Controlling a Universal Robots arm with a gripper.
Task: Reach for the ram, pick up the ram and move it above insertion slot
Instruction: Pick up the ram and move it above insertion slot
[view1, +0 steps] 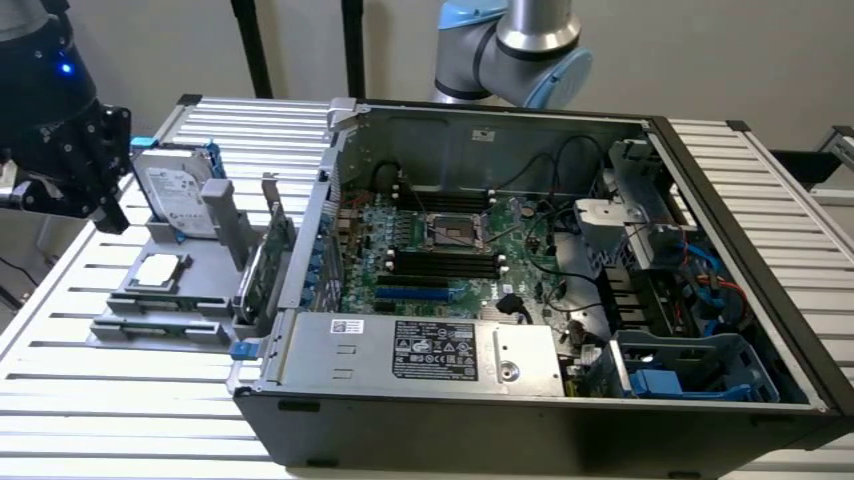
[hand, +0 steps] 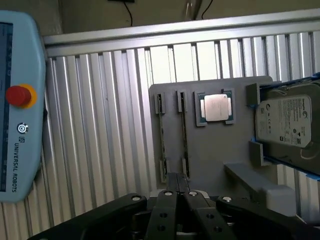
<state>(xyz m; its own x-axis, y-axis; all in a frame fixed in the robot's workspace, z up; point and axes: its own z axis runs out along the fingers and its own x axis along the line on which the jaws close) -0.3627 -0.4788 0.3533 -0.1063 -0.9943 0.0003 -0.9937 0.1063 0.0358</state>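
Observation:
Two thin dark strips, seen edge-on, stand in narrow clips on the grey tray (hand: 215, 150); the ram (hand: 184, 135) looks like one of these, though I cannot tell its green face from here. My gripper (hand: 181, 194) hovers over the tray's edge close to those clips, fingers shut together with nothing between them. In the exterior view the black gripper (view1: 100, 205) hangs at the exterior view's left, above the tray (view1: 160, 300). The black insertion slots (view1: 441, 265) lie on the motherboard inside the open computer case.
A silver hard drive (hand: 287, 122) and a square processor (hand: 216, 107) share the tray. An upright green expansion card (view1: 274, 260) stands between tray and case. A teach pendant (hand: 20, 100) lies on the slatted aluminium table (view1: 80, 400). The power supply (view1: 427, 350) fills the case's front.

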